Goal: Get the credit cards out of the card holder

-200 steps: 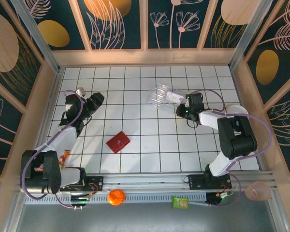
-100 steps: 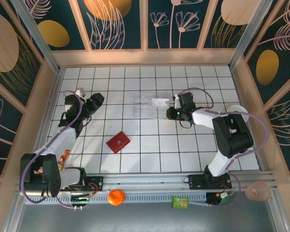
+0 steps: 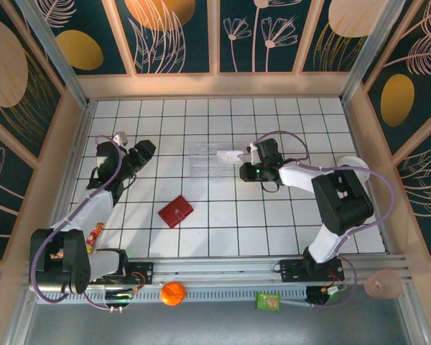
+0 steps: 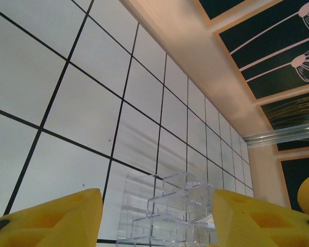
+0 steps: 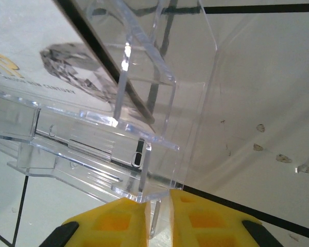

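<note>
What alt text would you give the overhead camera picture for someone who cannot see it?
Seen from above, the right gripper pinches a clear plastic tray over a white gridded table. A closed red wallet lies nearer the arms, and the left gripper hovers at the left.

White grid table (image 3: 201, 237), floral walls (image 3: 179, 36)

Table (image 3: 223, 223), white, ruled with a black grid; enclosed by walls (image 3: 179, 36) panelled in dark blue with leaf and flower patterns; clear plastic tray (image 3: 212, 159), stepped compartments, found toward the far middle of the grid; orange fruit (image 3: 173, 293) laid on the grey ledge (image 3: 215, 316) at the near edge; green packet (image 3: 268, 301) placed further right on the same ledge; pink disc (image 3: 383, 285) seen at the near right corner.
</note>
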